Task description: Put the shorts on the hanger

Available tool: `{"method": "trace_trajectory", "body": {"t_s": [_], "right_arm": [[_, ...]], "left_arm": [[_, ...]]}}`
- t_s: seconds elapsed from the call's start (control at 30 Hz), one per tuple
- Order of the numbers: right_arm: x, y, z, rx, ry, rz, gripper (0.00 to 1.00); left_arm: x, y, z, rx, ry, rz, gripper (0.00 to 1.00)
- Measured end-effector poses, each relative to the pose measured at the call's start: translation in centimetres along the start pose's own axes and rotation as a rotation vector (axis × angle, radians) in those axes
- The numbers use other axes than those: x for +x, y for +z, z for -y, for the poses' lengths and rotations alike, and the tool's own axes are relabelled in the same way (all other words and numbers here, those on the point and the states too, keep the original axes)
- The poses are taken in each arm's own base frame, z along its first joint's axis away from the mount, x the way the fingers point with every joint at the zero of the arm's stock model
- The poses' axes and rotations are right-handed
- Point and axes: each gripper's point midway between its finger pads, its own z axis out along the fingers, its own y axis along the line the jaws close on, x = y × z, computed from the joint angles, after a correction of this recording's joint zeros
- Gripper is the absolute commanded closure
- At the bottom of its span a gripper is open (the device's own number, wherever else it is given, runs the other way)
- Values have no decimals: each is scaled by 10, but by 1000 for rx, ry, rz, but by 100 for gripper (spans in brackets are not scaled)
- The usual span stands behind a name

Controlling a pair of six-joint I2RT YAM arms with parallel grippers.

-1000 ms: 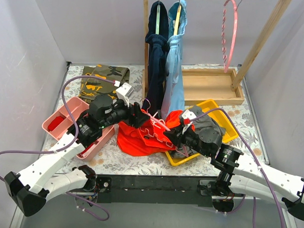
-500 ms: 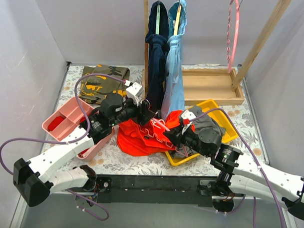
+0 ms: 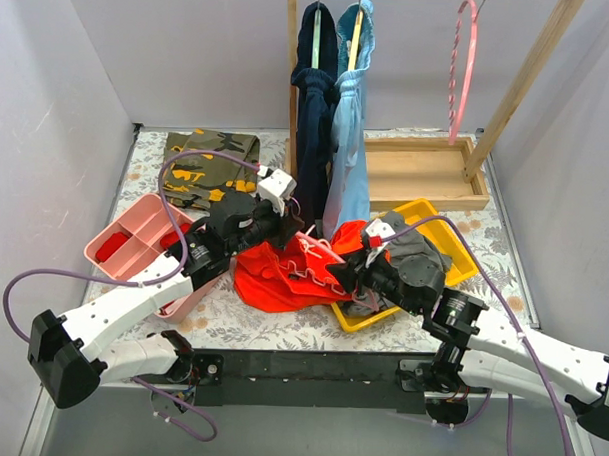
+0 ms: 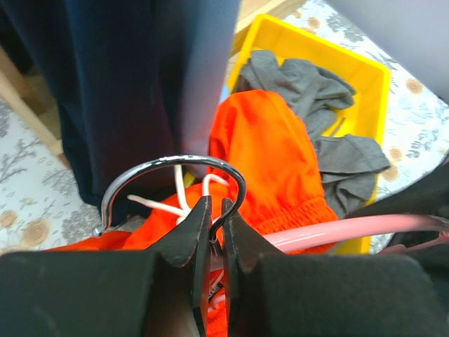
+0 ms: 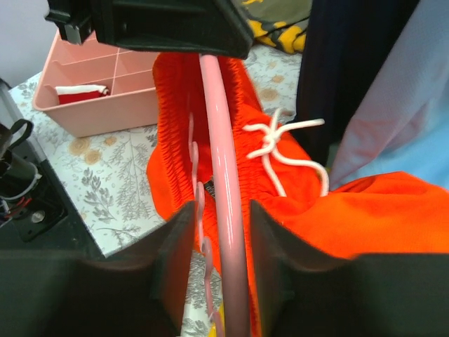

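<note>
The red-orange shorts (image 3: 266,279) hang from the pink hanger over the table between my two arms, one leg reaching into the yellow tray; their white drawstring (image 5: 280,137) lies on top. The pink hanger (image 3: 319,257) is held up inside their waistband. My left gripper (image 4: 216,210) is shut on the hanger's metal hook (image 4: 175,163), close to the hanging dark garment. My right gripper (image 5: 218,214) is open, its fingers standing either side of the hanger's pink arm (image 5: 223,182) with a gap on each side.
A yellow tray (image 3: 454,238) holding a grey garment (image 3: 419,252) sits at the right. A pink divided tray (image 3: 124,237) is at the left, a camouflage garment (image 3: 207,160) behind it. The wooden rack carries a dark garment (image 3: 313,118), light blue shorts (image 3: 350,140) and another pink hanger (image 3: 460,63).
My left gripper moved right to the hanger's hook and shut on it. My right gripper's jaws opened off the hanger's pink arm.
</note>
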Motion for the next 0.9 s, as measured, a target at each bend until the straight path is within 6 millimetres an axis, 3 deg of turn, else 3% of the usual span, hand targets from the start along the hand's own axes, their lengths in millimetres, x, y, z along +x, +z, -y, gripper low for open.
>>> {"method": "trace_trajectory", "body": {"t_s": [0.07,0.17,0.37,0.43,0.53,0.77,0.9], "right_arm": [[-6,-5,3,20,15,19,36],[-24,-20,9,58,38,69,27],[-76,-65,38,235,163,209,24],[-82,-74,48,301,214,217,24],[-69,-74,56,365,249,148,27],[-2,-42,56,366,236,-136,36],[26,-36,63,327,274,-224,37]], "left_arm": [[2,0,-4,-23,2,-2,100],[4,-1,-8,-44,7,3,100],[2,-7,-10,-55,20,19,100],[-1,-9,-9,-52,24,30,100],[-3,-14,-7,-41,34,49,100],[-4,-18,1,7,49,56,100],[-5,-21,5,28,57,63,100]]}}
